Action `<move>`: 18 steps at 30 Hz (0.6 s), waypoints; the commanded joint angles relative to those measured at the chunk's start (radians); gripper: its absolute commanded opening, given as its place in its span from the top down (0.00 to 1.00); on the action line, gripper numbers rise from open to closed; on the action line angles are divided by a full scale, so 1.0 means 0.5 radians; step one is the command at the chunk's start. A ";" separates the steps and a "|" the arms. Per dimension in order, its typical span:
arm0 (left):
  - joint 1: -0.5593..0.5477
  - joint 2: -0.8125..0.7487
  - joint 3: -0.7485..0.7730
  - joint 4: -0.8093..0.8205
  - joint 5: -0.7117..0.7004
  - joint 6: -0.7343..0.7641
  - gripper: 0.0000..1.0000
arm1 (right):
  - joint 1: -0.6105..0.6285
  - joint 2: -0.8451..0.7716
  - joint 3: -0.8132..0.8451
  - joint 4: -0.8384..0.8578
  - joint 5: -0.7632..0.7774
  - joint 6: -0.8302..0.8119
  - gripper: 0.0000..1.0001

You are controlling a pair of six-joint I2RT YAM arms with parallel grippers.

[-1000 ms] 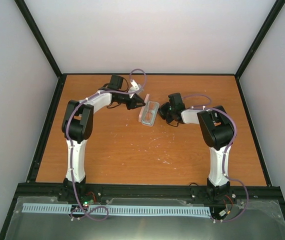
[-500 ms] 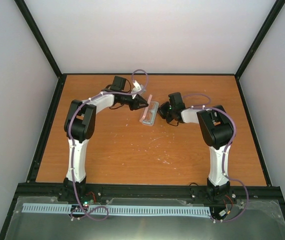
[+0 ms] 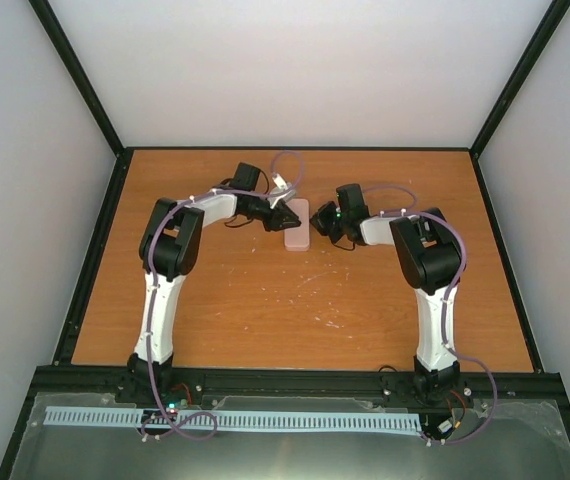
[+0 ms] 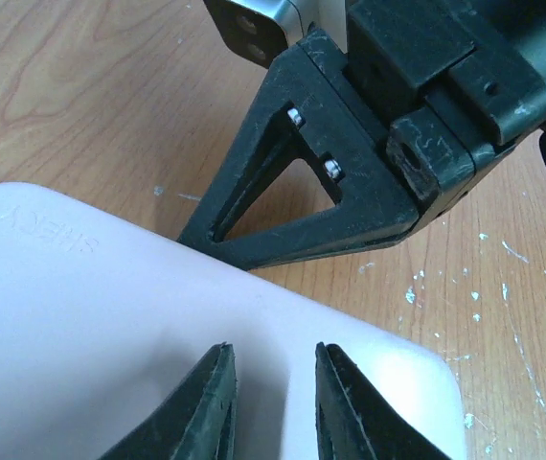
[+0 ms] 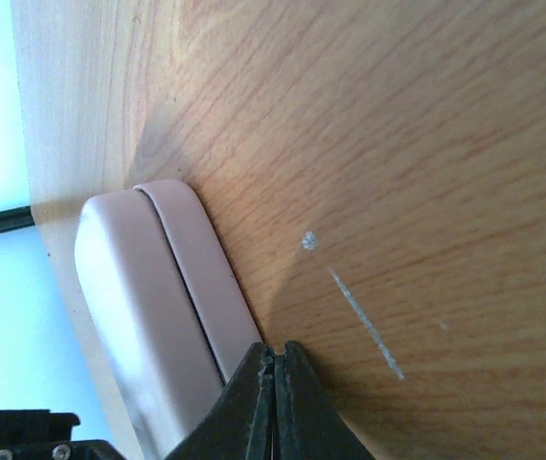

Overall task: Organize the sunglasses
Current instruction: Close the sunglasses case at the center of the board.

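Evidently pink case (image 3: 296, 224) lies shut on counter (image 3: 265, 300); sunglasses unseen, likely inside. Left claw (image 4: 273, 359), slightly parted and empty, sits on case top, probably seating it. Right claw (image 5: 275, 359), clenched on nothing, tips against case side, bracing.

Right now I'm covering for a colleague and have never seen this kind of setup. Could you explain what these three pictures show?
These are two robot arms bolted at the near edge of a wooden table. The wide picture comes from a fixed camera above and behind them; the other two come from cameras on each wrist. A closed pink case lies on the table. The left gripper hangs over its lid, jaws slightly apart, holding nothing. The right gripper sits beside the case's edge, jaws shut, empty. No sunglasses are visible.
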 commanded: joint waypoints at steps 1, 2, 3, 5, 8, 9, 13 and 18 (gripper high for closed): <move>-0.020 0.037 0.099 -0.091 -0.004 0.025 0.74 | -0.003 0.137 -0.044 -0.233 -0.002 -0.049 0.97; -0.021 0.040 0.110 -0.097 -0.007 0.024 0.74 | -0.005 0.129 -0.046 -0.238 0.004 -0.054 0.97; -0.022 0.038 0.118 -0.110 -0.013 0.030 0.74 | -0.008 0.121 -0.047 -0.244 0.008 -0.063 0.97; -0.020 0.016 0.123 -0.127 -0.037 0.054 0.75 | -0.017 0.093 -0.053 -0.270 0.030 -0.081 0.97; -0.022 -0.078 0.092 -0.146 -0.092 0.119 0.76 | -0.046 -0.002 -0.056 -0.348 0.106 -0.150 0.97; -0.017 -0.131 0.065 -0.135 -0.106 0.129 0.76 | -0.059 -0.039 -0.047 -0.390 0.140 -0.187 0.97; -0.010 -0.315 -0.057 -0.056 -0.131 0.136 0.74 | -0.108 -0.211 -0.010 -0.632 0.307 -0.397 0.96; -0.010 -0.341 -0.021 -0.054 -0.038 0.042 0.74 | -0.151 -0.482 -0.116 -0.810 0.495 -0.540 0.94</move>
